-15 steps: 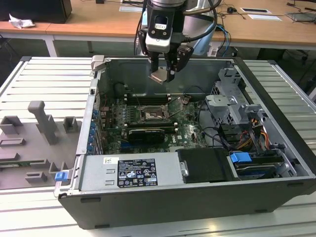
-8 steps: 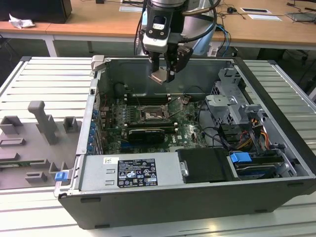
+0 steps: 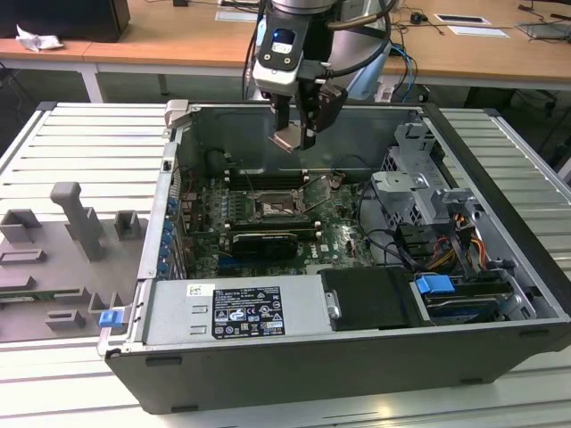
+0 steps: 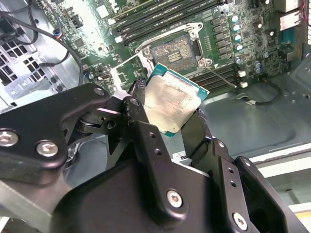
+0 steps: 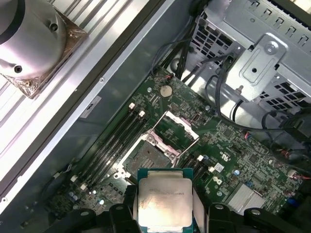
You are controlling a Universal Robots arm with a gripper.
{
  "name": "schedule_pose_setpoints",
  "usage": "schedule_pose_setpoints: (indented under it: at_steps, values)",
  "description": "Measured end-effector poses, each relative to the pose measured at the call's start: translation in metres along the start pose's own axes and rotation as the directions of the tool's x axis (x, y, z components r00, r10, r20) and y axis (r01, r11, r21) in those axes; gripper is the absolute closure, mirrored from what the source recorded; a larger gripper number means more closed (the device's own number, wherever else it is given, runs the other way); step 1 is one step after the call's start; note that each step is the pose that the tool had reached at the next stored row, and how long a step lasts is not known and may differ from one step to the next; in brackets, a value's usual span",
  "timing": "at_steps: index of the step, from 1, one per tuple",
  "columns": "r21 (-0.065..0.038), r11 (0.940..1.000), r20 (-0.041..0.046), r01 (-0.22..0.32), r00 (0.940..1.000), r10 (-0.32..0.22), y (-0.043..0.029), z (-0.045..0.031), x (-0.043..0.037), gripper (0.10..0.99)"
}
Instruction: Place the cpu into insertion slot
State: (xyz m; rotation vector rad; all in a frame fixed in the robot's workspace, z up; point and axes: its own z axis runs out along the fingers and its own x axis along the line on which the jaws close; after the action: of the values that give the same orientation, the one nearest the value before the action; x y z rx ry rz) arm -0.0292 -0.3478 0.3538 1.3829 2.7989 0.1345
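Observation:
My gripper (image 3: 292, 134) hangs above the open computer case, shut on the cpu (image 3: 289, 139), a small square chip with a silver-grey top and a green edge. Both wrist views show the cpu (image 4: 171, 103) (image 5: 164, 201) clamped between the black fingers (image 4: 141, 128). The insertion slot (image 3: 274, 207) lies below on the green motherboard, a square black socket with its metal frame swung open (image 5: 171, 130). In the second wrist view the socket (image 4: 176, 53) sits just beyond the chip's edge. The cpu is well above the slot, not touching it.
Long memory slots (image 3: 268, 175) run behind the socket. A black memory module stands in front of it. Drive cages and cables (image 3: 419, 205) fill the case at the exterior view's right. A grey power supply (image 3: 236, 310) lines the near wall. Grey fixtures (image 3: 76, 223) stand outside.

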Motion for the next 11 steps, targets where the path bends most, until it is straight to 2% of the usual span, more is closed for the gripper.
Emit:
schedule_pose_setpoints:
  at_steps: [7,11]
  values:
    - [-0.001,0.9988,0.0048,-0.050,0.9987,0.050,-0.0001,0.0010,0.0000,0.549]
    - [-0.002,0.9950,0.0091,-0.100,0.9950,0.100,-0.0002,0.0020,0.0000,0.549]
